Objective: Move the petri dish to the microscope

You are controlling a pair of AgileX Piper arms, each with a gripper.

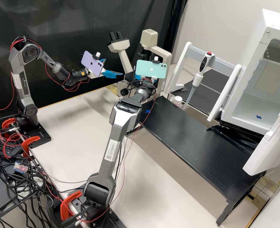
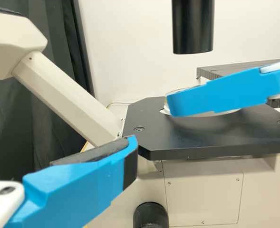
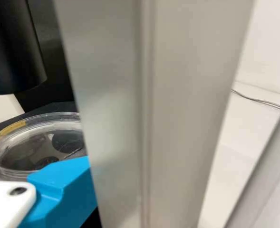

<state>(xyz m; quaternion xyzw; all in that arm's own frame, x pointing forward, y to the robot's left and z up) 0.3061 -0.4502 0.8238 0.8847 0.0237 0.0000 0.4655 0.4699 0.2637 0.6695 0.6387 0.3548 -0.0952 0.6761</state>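
Nearest on the pale, smooth surface [image 1: 67,126], the grey metal right arm [image 1: 116,126] reaches past a ribbed black shelf [image 1: 190,133] to the microscope [image 1: 167,60], where its right tool [image 3: 42,151] seems clenched on the petri dish [image 3: 23,145], one blue finger at either side of the rim. The dish is over the flat black stage [image 2: 201,137], on it or just above; I cannot tell which. The step in hand looks like setting it down and letting go. To do that well, keep the dish level, bring it in under the lamp tube [image 2: 192,28], let the whole base meet the plate before easing the grip, and part the fingers evenly so neither drags the rim. The upright pillar [image 3: 154,114] crowds this tool, so a small, straight retreat would be wiser than a sideways one. Clear, thin and round, the dish would probably slide or tip if nudged; its glossy wall carries a yellowish strip [image 3: 14,127]. Across the stage, the left tool [image 1: 114,67] hangs with its fingers spread, holding nothing, a dark pad lining one of them. Farther off come the matt black cylinder of the lamp tube, the cream angular eyepiece body [image 1: 119,46] and the soft folds of a black curtain [image 1: 60,19]
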